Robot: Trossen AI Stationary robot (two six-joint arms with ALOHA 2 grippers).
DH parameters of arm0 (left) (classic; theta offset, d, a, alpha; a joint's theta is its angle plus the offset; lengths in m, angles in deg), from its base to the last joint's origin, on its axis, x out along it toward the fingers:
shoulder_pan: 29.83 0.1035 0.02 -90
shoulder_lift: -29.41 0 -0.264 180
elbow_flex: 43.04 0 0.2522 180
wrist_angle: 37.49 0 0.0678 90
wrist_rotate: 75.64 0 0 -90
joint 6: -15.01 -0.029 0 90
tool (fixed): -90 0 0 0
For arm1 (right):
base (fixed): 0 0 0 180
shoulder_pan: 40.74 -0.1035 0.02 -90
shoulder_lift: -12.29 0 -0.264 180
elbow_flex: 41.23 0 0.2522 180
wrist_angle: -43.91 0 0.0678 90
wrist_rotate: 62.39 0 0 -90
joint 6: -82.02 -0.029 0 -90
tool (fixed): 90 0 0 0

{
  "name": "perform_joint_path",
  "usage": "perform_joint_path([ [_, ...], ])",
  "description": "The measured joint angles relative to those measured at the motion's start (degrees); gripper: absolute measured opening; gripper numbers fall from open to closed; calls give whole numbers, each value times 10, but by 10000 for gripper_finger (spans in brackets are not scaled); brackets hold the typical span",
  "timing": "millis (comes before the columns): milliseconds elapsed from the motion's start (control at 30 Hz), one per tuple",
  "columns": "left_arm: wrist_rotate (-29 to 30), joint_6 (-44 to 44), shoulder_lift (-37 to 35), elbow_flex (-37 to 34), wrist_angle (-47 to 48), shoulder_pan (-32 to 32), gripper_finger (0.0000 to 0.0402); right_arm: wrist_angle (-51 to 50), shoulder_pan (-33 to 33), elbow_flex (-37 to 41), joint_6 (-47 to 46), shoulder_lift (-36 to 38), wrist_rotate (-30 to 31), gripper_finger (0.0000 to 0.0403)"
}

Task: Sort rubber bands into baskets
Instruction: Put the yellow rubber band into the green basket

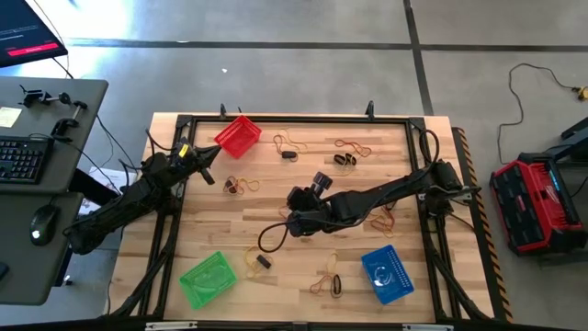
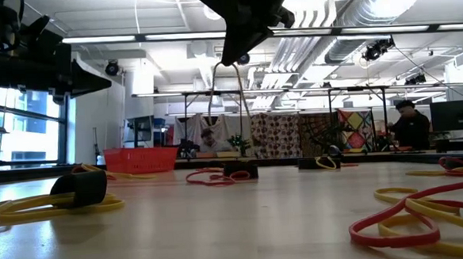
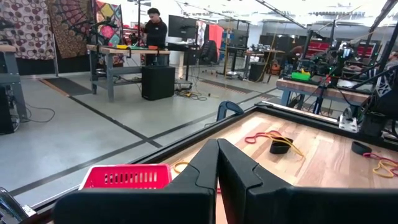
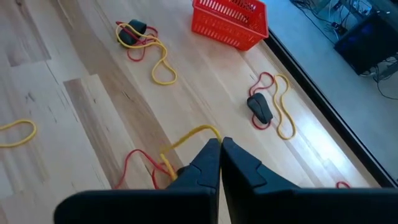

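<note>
My right gripper [image 4: 219, 148] hovers over the table's middle [image 1: 293, 197], shut on a yellow rubber band [image 4: 198, 131]. A red band [image 4: 133, 165] shows beside it below the fingers. Other yellow, red and black rubber bands lie loose in small heaps [image 1: 241, 185] [image 1: 289, 149] [image 1: 347, 154] [image 1: 328, 280]. The red basket [image 1: 239, 135] stands at the far left, the green basket [image 1: 209, 278] at the near left and the blue basket [image 1: 387, 273] at the near right. My left gripper [image 3: 217, 150] waits shut at the table's left edge [image 1: 211, 176], pointing level toward the red basket [image 3: 124, 176]. My right gripper pinches the yellow band's upper bend [image 4: 205, 132] between its two fingertips, which slant down toward the far left. In the low view the band [image 2: 229, 106] hangs below the fingers as a long slack loop. Whether its lower end reaches the table I cannot tell.
A loop of black cable [image 1: 269, 237] hangs from the right arm over the table. A black frame [image 1: 294, 118] runs along the table's edges. A desk with a keyboard [image 1: 20, 158] stands left, a red and black machine [image 1: 533, 202] right. A person [image 2: 410, 124] stands beyond the table.
</note>
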Motion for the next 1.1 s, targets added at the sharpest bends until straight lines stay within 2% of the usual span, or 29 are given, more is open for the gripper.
perform_joint_path([
  [167, 0, 0, 0, 0, 0, 0, 1, 0, 0, 0, -1, 0, -34, 0],
  [367, 0, 0, 0, 0, 0, 0, 1, -24, 0, 0, -37, 0, -172, 0],
  [667, 0, 0, 0, 0, 0, 0, 1, -167, -14, 0, -140, 0, -346, 0],
  [1100, 0, 0, 0, 0, 0, 0, 1, -309, -58, 0, -256, 0, -485, 0],
])
